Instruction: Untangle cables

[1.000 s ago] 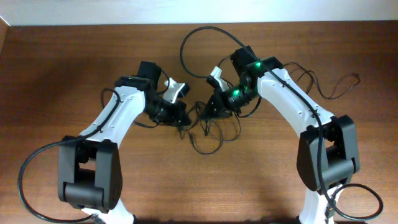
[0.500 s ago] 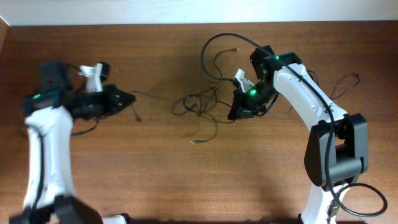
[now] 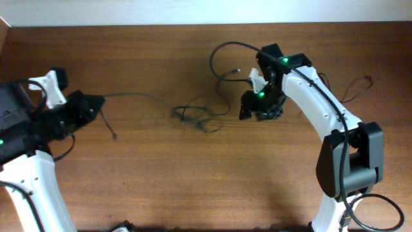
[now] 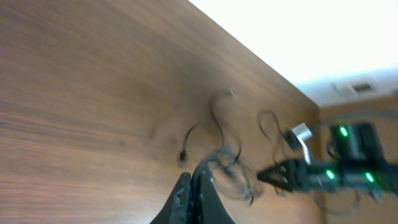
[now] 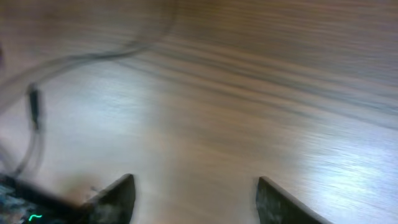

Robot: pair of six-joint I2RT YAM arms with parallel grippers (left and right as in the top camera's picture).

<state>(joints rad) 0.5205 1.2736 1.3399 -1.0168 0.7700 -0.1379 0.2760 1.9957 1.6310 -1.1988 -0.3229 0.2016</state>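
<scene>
Cables (image 3: 193, 117) sit in a knot in the middle of the counter (image 3: 161, 183). The left end effector (image 3: 92, 106) pinches one strand (it runs to the knot). The right end effector (image 5: 194, 183) is spread wide.

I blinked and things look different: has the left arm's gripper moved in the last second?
Yes. The left gripper swung from mid-table toward the left edge of the table, drawing one cable out behind it.
</scene>
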